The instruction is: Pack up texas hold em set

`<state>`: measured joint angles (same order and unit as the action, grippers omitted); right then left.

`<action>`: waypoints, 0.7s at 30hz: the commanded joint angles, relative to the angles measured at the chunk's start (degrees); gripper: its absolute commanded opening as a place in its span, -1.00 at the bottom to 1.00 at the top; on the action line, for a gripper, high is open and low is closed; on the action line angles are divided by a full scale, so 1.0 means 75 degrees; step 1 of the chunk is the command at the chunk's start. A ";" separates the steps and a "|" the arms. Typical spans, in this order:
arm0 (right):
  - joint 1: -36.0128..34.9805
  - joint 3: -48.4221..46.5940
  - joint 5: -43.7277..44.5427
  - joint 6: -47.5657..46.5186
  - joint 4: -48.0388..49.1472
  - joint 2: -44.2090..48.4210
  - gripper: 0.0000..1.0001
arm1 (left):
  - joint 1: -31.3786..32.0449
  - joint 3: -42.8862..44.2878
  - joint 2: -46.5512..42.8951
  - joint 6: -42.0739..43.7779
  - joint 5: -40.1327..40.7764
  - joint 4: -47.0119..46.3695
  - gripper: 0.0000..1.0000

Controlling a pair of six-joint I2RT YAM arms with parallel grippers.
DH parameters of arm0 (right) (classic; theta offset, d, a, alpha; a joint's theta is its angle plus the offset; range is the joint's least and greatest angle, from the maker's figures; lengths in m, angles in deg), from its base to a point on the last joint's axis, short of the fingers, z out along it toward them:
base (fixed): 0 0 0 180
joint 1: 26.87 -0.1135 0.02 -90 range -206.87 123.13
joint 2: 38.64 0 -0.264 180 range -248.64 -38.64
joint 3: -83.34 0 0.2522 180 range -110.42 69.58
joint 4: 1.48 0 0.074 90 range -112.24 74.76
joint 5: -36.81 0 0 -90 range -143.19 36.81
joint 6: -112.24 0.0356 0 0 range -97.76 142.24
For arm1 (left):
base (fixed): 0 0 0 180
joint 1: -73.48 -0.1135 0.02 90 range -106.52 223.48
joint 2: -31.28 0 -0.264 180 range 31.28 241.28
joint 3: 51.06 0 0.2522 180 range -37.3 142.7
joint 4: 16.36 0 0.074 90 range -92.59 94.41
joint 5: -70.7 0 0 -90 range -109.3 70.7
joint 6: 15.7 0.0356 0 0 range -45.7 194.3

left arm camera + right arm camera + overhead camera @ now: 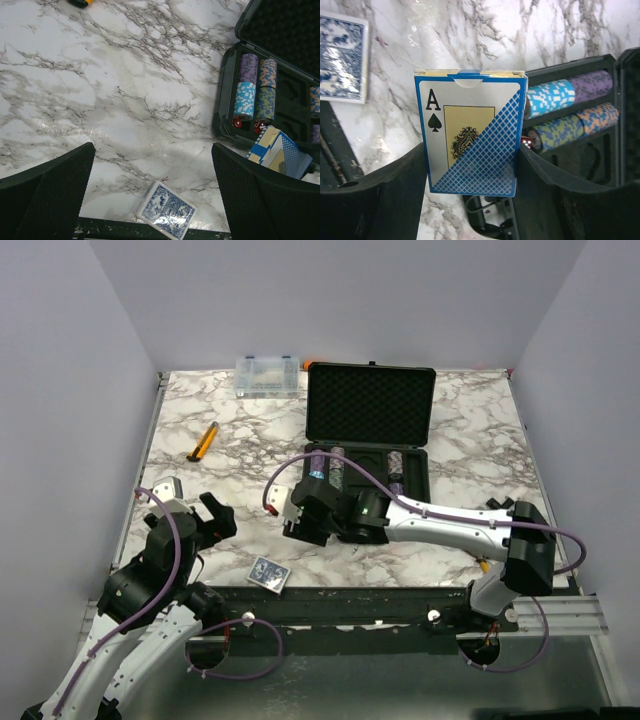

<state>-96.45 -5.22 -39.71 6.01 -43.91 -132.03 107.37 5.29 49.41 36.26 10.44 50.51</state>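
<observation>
Lying far left, a clear plastic organizer box [267, 375] and an orange-handled tool [205, 442] stand apart from the open black rectangular hard case [370, 405], whose tray holds chip stacks [245, 100] and red dice [237, 122]. The right gripper [470, 172] grasps a blue-white card deck [470, 125] beside the case's near-left corner; the left gripper [192, 508] gapes empty.

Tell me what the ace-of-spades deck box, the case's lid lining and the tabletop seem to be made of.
Deck box: likely printed paperboard, slightly glossy; tuck flap with a thumb notch along its top.
Lid lining: black foam, matte; dimpled egg-crate texture.
Tabletop: glossy marble-look surface with grey veins and glare; real stone or laminate, cannot tell.
</observation>
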 commanded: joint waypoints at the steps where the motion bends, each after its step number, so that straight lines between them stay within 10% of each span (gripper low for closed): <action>1: 0.0443 0.0179 -0.0062 -0.1257 0.0517 0.0549 -0.99 | 0.0040 -0.0124 0.0003 0.0125 -0.0180 0.0051 0.96; 21: 0.3787 -0.1213 -0.2606 -0.3784 -0.1343 -0.0088 -0.99 | 0.0040 -0.0176 0.0018 0.0279 -0.0251 -0.0090 0.93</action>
<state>-71.01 -12.13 -53.66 -15.92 -50.77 -131.22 107.37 4.79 49.59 37.53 9.43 50.20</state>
